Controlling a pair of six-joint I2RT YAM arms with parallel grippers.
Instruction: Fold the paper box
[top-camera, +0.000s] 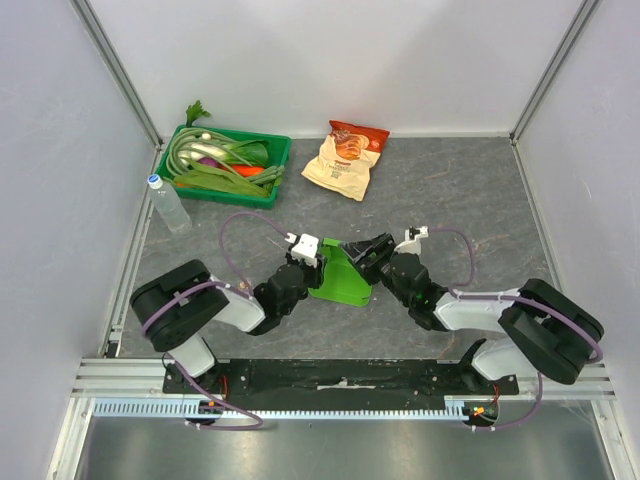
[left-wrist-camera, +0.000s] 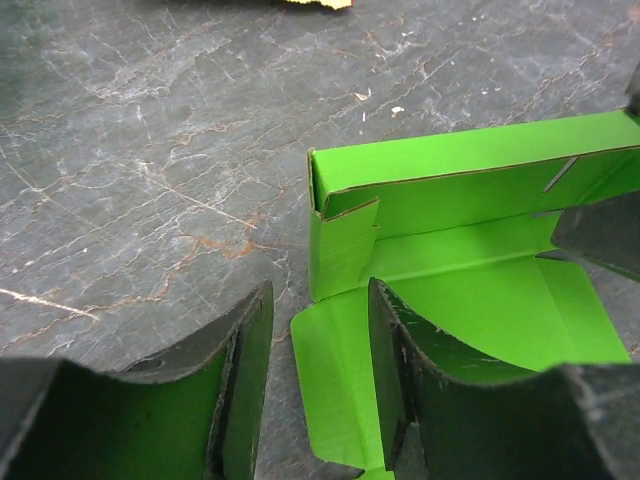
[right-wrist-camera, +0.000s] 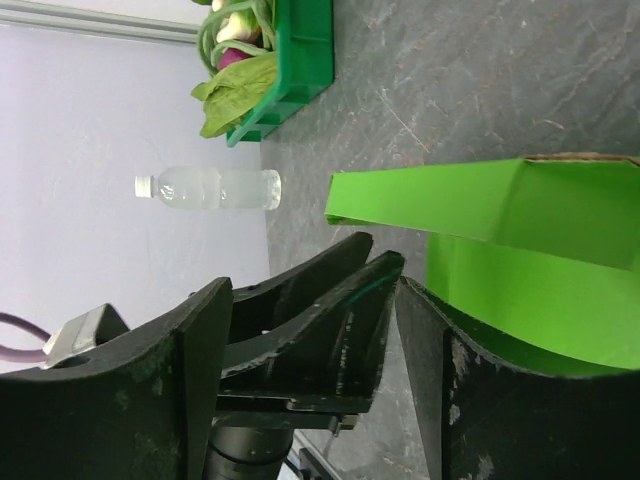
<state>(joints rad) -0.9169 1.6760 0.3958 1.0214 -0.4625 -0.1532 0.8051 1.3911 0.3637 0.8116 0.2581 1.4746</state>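
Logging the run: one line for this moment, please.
paper box: partly folded, on table | left gripper: open, at box | right gripper: open, at box

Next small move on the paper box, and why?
Probably lower the left claw onto the end flap and pinch it up: the claw stands open and empty, and that flap of the paper box lies flat on the table.

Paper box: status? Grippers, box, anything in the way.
Both open: left gripper, right gripper, flanking the box. Lime-green thin cardboard paper box on table, one wall up, flaps open. Dark green vegetable tray, beige-and-red snack bag, clear plastic bottle well away.
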